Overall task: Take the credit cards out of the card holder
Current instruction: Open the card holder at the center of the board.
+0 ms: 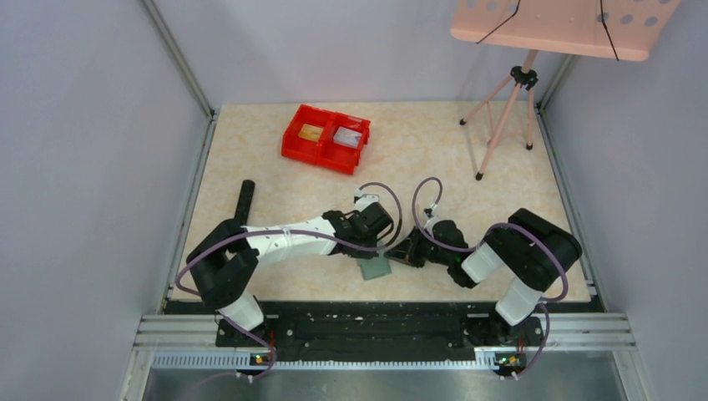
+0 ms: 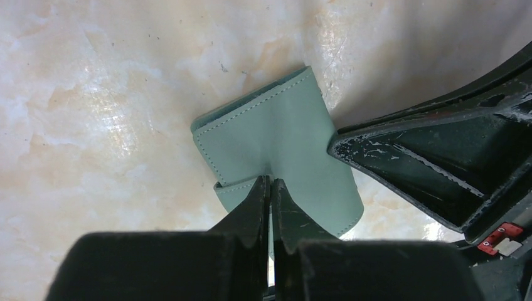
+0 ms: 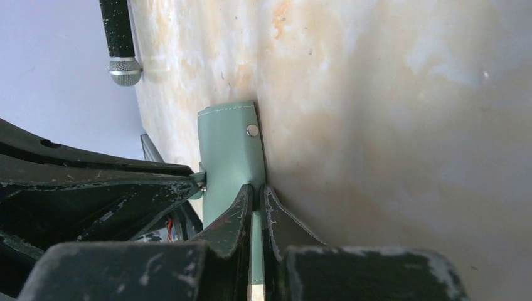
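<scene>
One card holder (image 2: 276, 132) is sitting folded close to the middle of the near edge of the bench (image 1: 434, 159), caught between two hands. The left hand (image 2: 270, 185) is clenching one edge of its sage-green cover, both fingers pressing together with the leather between them. The right hand (image 3: 256, 191) is clenching the opposite edge in the same way, just below the single silver snap stud (image 3: 252, 130). The two hands are meeting almost tip to tip over the holder. Whether the holder's lower edge is touching the bench, I cannot tell. No card is showing at the holder in either wrist view.

One red bin (image 1: 321, 157) with two compartments is standing toward the far edge of the bench, left of centre and well apart from the holder. One gold-yellow card (image 1: 311, 132) is lying in its left compartment. Pale blue-grey cards (image 1: 348, 136) are lying in its right compartment, too small to count.

One black rod (image 1: 244, 200) is lying near the left edge of the bench. One pink tripod (image 1: 505, 109) on three legs is standing at the far right corner.
</scene>
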`<action>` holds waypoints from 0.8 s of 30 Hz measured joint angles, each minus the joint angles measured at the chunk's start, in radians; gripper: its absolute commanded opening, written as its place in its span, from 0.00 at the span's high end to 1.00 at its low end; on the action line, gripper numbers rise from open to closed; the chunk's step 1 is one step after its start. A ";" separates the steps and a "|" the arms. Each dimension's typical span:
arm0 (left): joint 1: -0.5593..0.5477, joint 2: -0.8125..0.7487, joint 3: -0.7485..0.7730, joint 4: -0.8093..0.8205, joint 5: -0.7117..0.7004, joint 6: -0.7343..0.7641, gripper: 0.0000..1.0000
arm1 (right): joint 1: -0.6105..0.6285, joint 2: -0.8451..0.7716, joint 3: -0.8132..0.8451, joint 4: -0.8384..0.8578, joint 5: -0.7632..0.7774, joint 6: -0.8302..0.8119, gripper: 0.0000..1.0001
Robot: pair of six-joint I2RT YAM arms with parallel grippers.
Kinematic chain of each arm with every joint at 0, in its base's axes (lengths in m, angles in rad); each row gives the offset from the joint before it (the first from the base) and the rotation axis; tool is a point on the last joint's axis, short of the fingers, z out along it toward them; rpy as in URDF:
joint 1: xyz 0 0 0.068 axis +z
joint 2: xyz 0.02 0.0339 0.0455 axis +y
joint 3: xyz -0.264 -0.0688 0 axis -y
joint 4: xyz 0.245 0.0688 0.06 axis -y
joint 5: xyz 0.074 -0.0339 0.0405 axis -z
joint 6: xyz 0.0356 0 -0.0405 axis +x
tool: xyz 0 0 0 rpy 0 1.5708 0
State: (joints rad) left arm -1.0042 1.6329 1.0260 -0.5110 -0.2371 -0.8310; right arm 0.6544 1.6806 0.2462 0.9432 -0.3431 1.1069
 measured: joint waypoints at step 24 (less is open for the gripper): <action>0.154 -0.222 -0.224 0.116 0.066 -0.018 0.97 | 0.002 -0.208 0.000 -0.289 0.145 -0.080 0.99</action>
State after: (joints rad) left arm -0.8497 1.4105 0.8024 -0.3946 -0.1715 -0.8486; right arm 0.6559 1.4723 0.2462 0.6540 -0.1986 1.0264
